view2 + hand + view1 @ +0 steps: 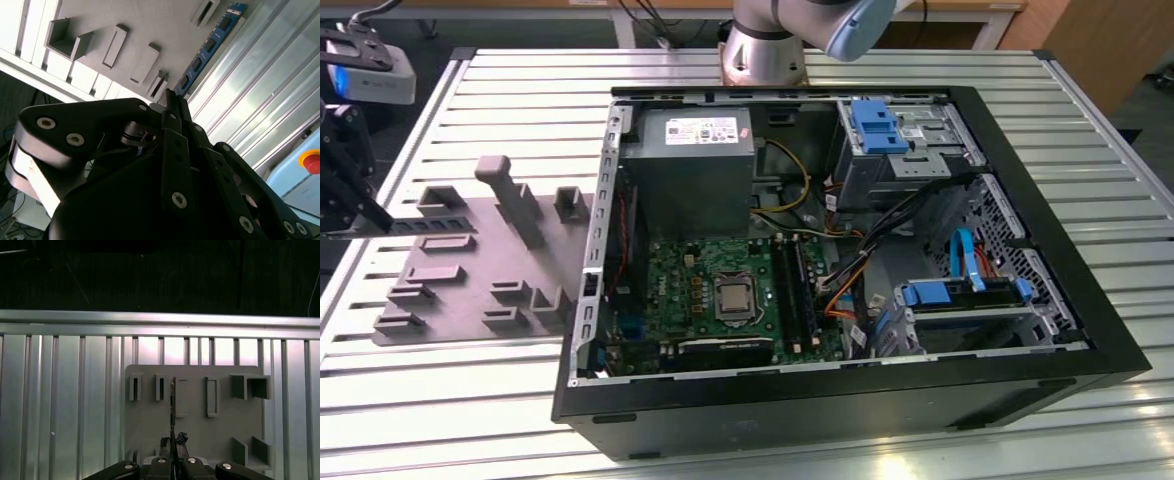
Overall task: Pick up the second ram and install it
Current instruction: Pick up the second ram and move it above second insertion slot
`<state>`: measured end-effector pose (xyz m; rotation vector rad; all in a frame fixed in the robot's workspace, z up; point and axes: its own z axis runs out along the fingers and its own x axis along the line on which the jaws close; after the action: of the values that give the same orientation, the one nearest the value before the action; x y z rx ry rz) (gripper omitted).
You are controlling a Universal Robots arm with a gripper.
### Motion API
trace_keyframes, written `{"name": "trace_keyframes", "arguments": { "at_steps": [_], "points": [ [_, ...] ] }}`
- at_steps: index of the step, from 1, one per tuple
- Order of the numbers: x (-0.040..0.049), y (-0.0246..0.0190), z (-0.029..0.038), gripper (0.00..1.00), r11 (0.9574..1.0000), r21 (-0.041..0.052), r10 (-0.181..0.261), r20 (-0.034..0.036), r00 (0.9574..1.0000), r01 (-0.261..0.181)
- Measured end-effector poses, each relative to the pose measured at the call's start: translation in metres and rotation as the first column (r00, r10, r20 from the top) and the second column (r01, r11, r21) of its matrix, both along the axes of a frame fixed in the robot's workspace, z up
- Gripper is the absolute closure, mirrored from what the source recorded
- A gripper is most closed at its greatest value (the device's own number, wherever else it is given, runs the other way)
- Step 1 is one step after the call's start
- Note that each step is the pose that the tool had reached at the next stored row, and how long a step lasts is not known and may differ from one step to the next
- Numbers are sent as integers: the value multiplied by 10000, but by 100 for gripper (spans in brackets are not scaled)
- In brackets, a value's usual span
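Observation:
The second ram (210, 45) is a thin blue-green stick with dark chips, and my gripper (172, 100) is shut on one end of it. In the exterior view the gripper (374, 222) is at the far left, holding the ram (434, 226) level just over the grey holder tray (467, 270). In the first wrist view the ram (172, 400) appears edge-on above the tray (150, 425), with the gripper (173, 445) beneath it. The motherboard (707, 290) lies inside the open computer case (854, 390), with its long black memory slots (797, 290) beside the processor socket.
The case holds a grey power supply (687, 170), blue drive brackets (874, 125), and loose orange and black cables (847, 275). The arm's base (767, 50) stands behind the case. The table is ribbed metal (494, 100). A red button (311, 162) sits on a pale box.

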<state>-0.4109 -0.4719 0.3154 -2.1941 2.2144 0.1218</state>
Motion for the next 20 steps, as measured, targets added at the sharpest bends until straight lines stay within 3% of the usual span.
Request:
{"name": "trace_keyframes", "arguments": {
  "at_steps": [20],
  "points": [
    [0,0,315,86,10000,0,0,0,10000,0]
  ]
}}
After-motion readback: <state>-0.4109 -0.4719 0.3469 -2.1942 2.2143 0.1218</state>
